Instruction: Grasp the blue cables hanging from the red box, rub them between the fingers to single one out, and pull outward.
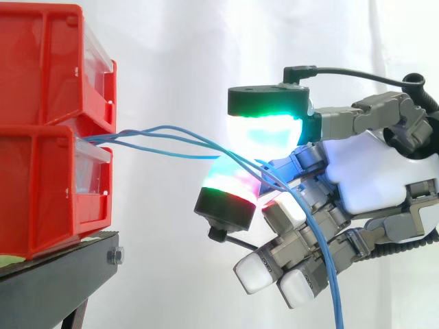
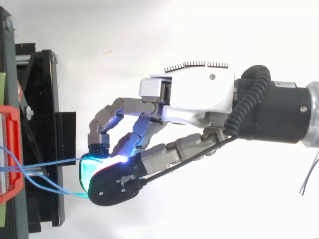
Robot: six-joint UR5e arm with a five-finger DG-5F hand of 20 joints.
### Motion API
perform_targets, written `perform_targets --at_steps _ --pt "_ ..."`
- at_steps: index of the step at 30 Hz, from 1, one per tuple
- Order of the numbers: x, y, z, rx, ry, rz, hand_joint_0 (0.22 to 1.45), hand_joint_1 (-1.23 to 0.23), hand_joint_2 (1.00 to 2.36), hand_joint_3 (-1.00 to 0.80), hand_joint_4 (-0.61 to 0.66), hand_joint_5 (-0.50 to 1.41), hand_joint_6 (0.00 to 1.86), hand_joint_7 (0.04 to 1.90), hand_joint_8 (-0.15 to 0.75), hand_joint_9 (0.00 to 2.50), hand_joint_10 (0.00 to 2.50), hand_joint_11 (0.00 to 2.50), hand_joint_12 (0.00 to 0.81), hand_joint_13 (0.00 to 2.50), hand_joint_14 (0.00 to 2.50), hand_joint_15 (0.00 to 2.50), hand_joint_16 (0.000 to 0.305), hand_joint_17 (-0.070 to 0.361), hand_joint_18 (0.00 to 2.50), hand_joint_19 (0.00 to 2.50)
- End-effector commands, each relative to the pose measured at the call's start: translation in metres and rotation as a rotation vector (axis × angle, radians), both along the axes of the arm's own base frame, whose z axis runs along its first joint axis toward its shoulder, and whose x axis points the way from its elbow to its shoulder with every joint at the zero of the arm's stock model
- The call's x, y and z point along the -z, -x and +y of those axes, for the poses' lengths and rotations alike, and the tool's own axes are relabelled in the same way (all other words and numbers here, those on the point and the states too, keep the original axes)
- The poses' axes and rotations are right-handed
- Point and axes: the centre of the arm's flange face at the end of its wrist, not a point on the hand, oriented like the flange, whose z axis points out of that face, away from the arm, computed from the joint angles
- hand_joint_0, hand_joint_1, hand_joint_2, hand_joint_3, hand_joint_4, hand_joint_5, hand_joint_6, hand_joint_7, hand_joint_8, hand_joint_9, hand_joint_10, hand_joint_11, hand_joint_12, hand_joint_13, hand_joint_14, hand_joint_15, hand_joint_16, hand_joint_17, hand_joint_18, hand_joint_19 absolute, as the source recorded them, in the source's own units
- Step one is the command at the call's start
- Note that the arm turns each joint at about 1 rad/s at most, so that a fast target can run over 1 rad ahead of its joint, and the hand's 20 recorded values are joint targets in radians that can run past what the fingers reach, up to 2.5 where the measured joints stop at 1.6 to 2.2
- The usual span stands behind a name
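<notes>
Two red boxes (image 1: 48, 130) are stacked on a black stand at the left. Several thin blue cables (image 1: 164, 140) come out of the lower box's front and run right to my hand (image 1: 370, 178). Two glowing pads, one above (image 1: 264, 130) and one below (image 1: 230, 185), are closed together on one of the cables, and the other strands pass in front of them. Past the pinch the cables drop down over the curled lower fingers (image 1: 288, 274) to the bottom edge. In the top view the hand (image 2: 194, 94) reaches in from the right, and the blue cables (image 2: 50, 164) fan out from the box (image 2: 9, 154) to the pinched pads.
The black stand (image 1: 62, 264) carries the boxes, with a bolt at its front corner. In the top view its black frame (image 2: 45, 124) lies along the left. A white curtain hangs behind everything, and there is open space between the boxes and the hand.
</notes>
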Motion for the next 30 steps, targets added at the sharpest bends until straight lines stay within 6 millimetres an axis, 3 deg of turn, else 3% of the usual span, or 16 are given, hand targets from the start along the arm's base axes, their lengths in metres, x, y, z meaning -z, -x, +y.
perform_targets --at_steps 1,6,11,19,30 --pt "0.0 0.0 -0.002 0.003 0.002 0.0 0.61 -0.7 1.01 -0.2 0.21 -0.11 0.85 0.9 0.407 1.1 0.02 0.68 0.432 0.78 0.01 0.35 0.057 0.128 0.8 0.34" --pt "0.0 0.0 -0.005 -0.004 0.056 0.006 0.57 -0.67 1.01 -0.39 0.21 -0.12 0.84 0.87 0.371 1.08 0.02 0.69 0.393 0.75 0.01 0.37 0.05 0.112 0.73 0.4" --pt "-0.007 0.002 -0.012 -0.024 0.191 0.012 0.54 -0.59 1.0 -0.46 0.2 -0.11 0.82 0.88 0.373 1.1 0.02 0.67 0.401 0.75 0.01 0.37 0.051 0.115 0.74 0.41" --pt "-0.025 0.005 -0.014 -0.032 0.237 -0.007 0.58 -0.57 1.01 -0.42 0.18 -0.1 0.81 0.9 0.369 1.11 0.02 0.67 0.393 0.75 0.01 0.37 0.05 0.112 0.72 0.41" --pt "-0.027 0.006 -0.011 -0.033 0.243 -0.008 0.61 -0.57 1.01 -0.34 0.2 -0.09 0.78 0.91 0.373 1.13 0.02 0.66 0.396 0.75 0.01 0.37 0.051 0.114 0.73 0.4"
